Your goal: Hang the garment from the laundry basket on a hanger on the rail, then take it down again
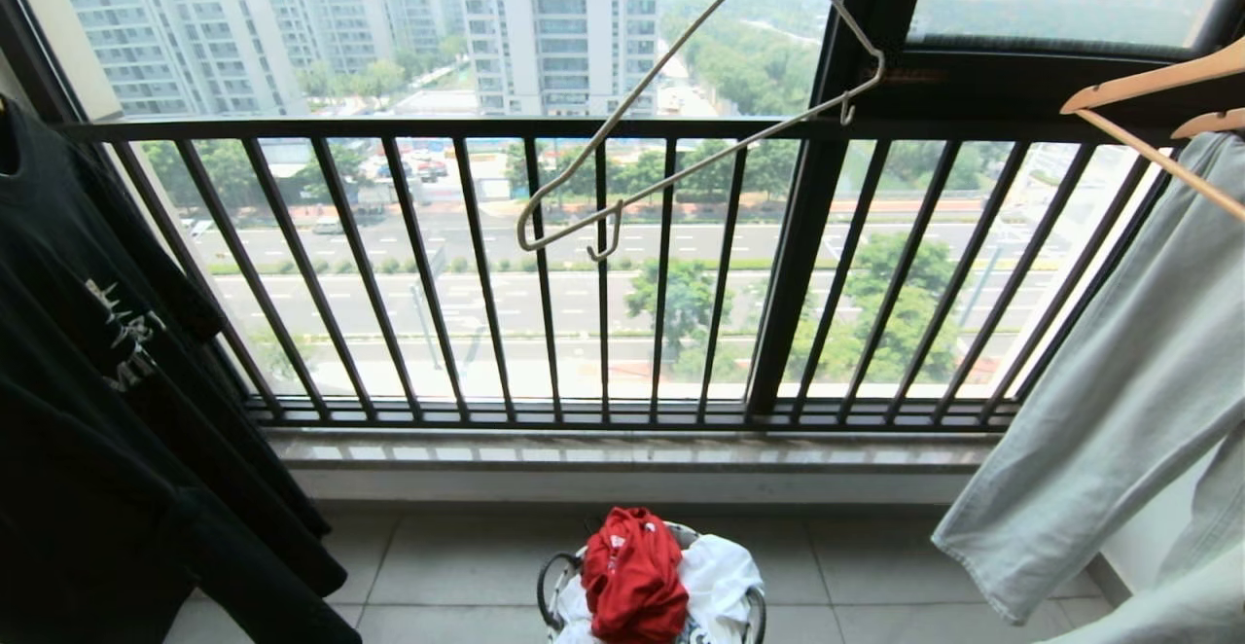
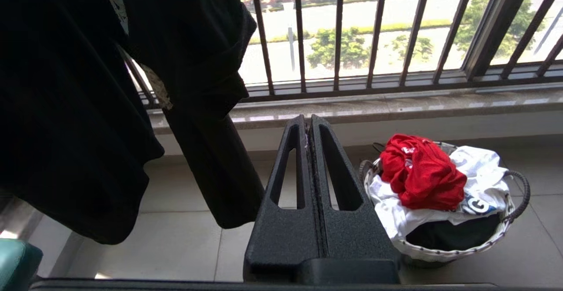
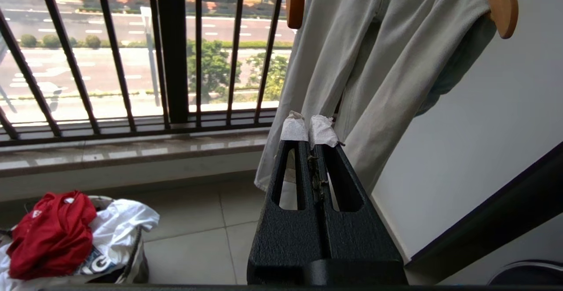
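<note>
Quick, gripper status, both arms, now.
Left gripper: shut, holding nothing, raised above the floor beside the laundry basket.
Right gripper: shut, holding nothing, in front of the pale hanging trousers.

Letter "G" on white garment (image 2: 477,204)

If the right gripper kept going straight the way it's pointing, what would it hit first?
Probably the pale grey garment hanging just beyond the shut right gripper; the depth between them is unclear.

The garment (image 1: 634,574) lies atop another garment (image 1: 720,576) in the laundry basket (image 1: 551,590), below the hanger (image 1: 700,114).
</note>
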Tool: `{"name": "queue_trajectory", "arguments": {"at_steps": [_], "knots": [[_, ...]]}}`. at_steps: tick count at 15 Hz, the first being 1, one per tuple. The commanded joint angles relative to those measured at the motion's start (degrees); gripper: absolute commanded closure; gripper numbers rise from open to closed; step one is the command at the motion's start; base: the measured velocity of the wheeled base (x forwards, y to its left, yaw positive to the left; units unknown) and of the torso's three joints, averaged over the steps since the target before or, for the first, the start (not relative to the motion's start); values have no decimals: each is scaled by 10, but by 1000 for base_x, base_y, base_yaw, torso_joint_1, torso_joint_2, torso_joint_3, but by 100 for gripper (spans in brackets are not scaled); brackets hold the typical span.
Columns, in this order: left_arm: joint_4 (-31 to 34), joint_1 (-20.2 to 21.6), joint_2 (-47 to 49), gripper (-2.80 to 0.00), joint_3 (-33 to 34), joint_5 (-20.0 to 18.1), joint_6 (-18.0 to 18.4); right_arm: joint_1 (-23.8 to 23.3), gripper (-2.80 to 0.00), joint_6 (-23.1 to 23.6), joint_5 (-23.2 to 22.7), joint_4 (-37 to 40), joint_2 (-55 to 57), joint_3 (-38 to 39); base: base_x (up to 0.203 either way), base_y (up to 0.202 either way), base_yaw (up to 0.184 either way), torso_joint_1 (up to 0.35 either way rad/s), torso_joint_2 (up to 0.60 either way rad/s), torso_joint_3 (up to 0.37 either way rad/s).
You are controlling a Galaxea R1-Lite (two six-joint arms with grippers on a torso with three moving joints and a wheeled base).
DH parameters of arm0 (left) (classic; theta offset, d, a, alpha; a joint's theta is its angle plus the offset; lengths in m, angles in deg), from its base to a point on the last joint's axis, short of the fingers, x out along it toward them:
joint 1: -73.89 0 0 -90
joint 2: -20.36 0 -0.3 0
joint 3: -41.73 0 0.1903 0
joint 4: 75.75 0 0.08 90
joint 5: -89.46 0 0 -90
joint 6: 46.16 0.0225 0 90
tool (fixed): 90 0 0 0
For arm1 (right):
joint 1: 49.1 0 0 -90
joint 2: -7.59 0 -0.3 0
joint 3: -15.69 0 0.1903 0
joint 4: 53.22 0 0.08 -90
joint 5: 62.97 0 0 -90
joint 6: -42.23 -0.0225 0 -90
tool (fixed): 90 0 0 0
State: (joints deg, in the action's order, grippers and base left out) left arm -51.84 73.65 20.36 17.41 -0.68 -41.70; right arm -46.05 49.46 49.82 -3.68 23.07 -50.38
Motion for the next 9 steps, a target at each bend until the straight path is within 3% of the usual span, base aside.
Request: {"name": "queue_trajectory", "arguments": {"at_steps": [1, 4, 6, 9], "knots": [[-4, 0, 1, 0, 10, 6, -8, -13, 0, 3, -3, 0, -2, 15, 0, 0, 0, 0, 0, 0], [-5, 0, 1, 0, 10, 6, -35, -60, 0, -2, -49, -2, -7, 60, 0, 0, 0, 0, 0, 0], [-5, 0, 1, 0, 10, 6, -40, -56, 0, -31, -59, -9, -23, 90, 0, 0, 0, 0, 0, 0], [-5, 0, 1, 0, 10, 7, -45, -34, 0, -34, -124, -22, -67, 175, 0, 0, 0, 0, 0, 0]]}}
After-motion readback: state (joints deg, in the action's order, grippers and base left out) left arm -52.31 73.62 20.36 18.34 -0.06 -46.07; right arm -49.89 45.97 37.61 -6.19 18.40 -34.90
